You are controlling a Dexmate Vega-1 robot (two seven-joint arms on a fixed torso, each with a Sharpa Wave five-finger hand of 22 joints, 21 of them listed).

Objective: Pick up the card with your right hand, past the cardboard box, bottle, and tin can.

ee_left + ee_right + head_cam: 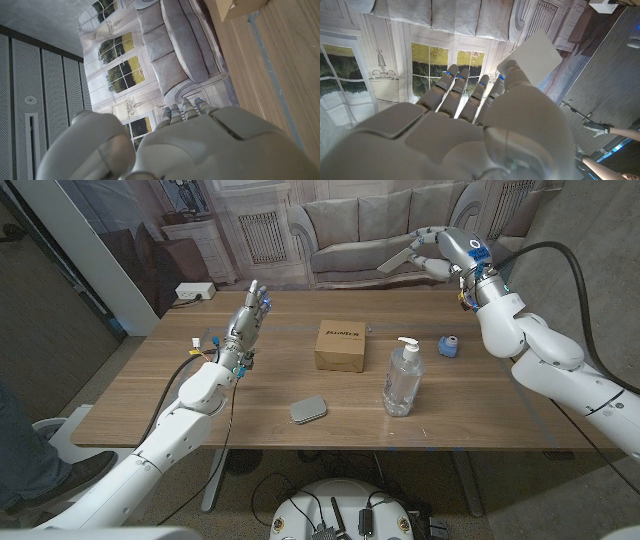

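Behind the wooden table point(150, 405) hangs a big picture of a sofa and windows. On the table sit a cardboard box point(340, 345), a clear bottle point(404, 380) with a pump top, a flat grey tin point(309, 409) near the front, and a small blue thing point(449, 346) that is too tiny to make out. The right hand point(440, 252) is up high past the far edge, pinching a white card point(397, 263) between thumb and fingers point(451, 90). The left hand point(250, 310) stands up over the table's left side, fingers straight and close together, holding nothing.
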